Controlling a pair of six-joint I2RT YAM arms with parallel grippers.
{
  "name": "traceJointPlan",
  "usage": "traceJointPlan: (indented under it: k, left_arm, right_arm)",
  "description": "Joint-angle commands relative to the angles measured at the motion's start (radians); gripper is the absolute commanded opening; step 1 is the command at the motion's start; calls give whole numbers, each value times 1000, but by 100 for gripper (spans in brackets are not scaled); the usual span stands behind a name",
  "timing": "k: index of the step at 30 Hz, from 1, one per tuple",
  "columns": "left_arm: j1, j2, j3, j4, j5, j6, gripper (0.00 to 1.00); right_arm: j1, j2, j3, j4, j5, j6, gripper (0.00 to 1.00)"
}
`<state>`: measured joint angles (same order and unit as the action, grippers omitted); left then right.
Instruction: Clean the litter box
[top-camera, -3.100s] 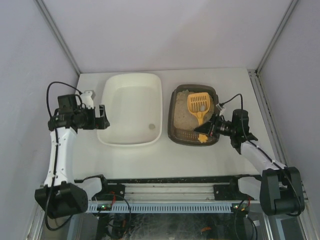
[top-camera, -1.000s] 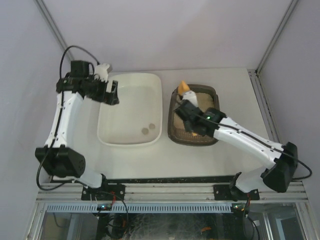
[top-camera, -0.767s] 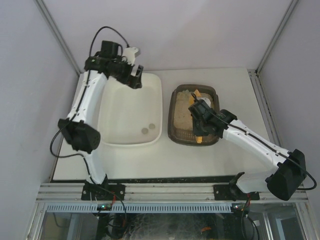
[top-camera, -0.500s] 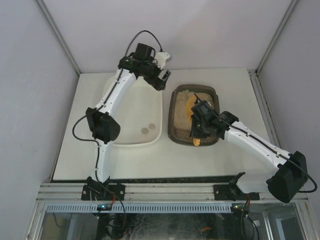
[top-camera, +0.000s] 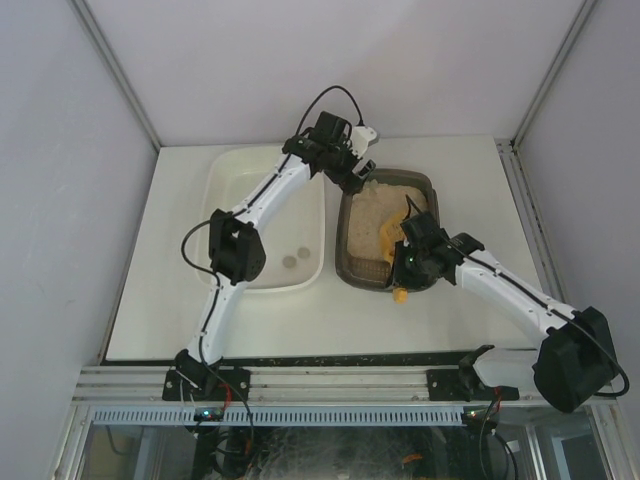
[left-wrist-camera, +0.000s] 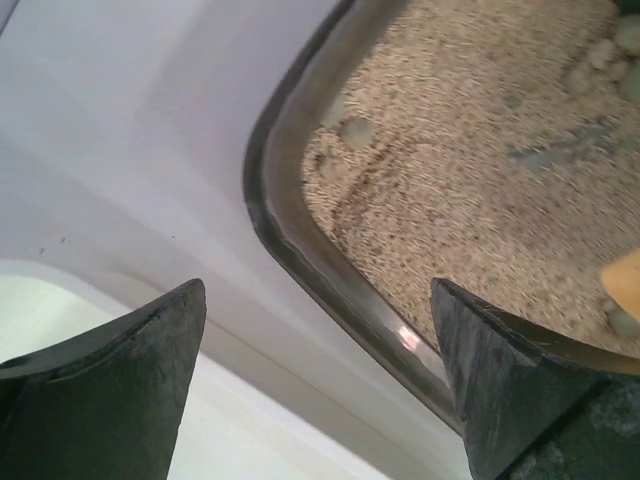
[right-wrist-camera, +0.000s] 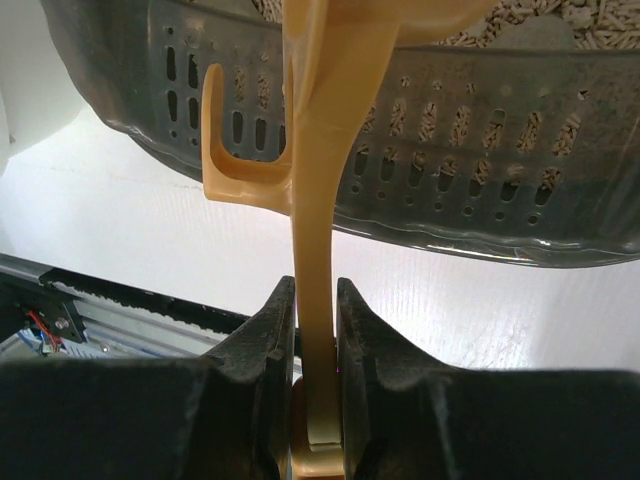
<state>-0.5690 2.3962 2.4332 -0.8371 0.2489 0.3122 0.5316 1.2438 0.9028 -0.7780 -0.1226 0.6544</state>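
The dark grey-brown litter box (top-camera: 433, 192) holds beige litter and sits right of centre. My left gripper (top-camera: 356, 172) is open and empty above its far left corner. In the left wrist view the box rim (left-wrist-camera: 285, 245) and sandy litter (left-wrist-camera: 470, 170) lie between the spread jaws of that gripper (left-wrist-camera: 320, 375). My right gripper (top-camera: 412, 262) is shut on the handle of a yellow scoop (top-camera: 391, 236) at the box's near edge. In the right wrist view the gripper (right-wrist-camera: 316, 292) clamps the scoop handle (right-wrist-camera: 316, 200) in front of the box's slotted wall (right-wrist-camera: 460, 180).
A larger cream-white tub (top-camera: 230, 165) stands left of the litter box, with two small clumps (top-camera: 293, 260) near its front right corner. Its corner shows in the left wrist view (left-wrist-camera: 50, 340). Small clumps (left-wrist-camera: 355, 130) lie in the litter. Walls enclose the table.
My left arm has swung from the tub's left side across its far edge to the litter box's far left corner. My right gripper has drawn the scoop toward the box's near edge.
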Motion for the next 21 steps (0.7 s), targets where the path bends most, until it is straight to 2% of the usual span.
traceJointPlan:
  k: [1, 5, 11, 17, 21]
  left_arm:
    - [10, 21, 8, 138, -127, -155, 93]
    - [17, 3, -117, 193, -149, -317, 72]
    - [17, -12, -240, 224, -111, -451, 51]
    - [15, -66, -391, 254, -110, -565, 46]
    - [14, -148, -523, 274, -148, -641, 33]
  right_arm:
    - [-35, -37, -37, 78, -54, 4, 0]
    - [-82, -55, -76, 104, -91, 6, 0]
    - [-135, -84, -105, 123, -132, 6, 0]
    - [-178, -112, -130, 138, -162, 2, 0]
    - [-204, -119, -142, 146, -165, -15, 0]
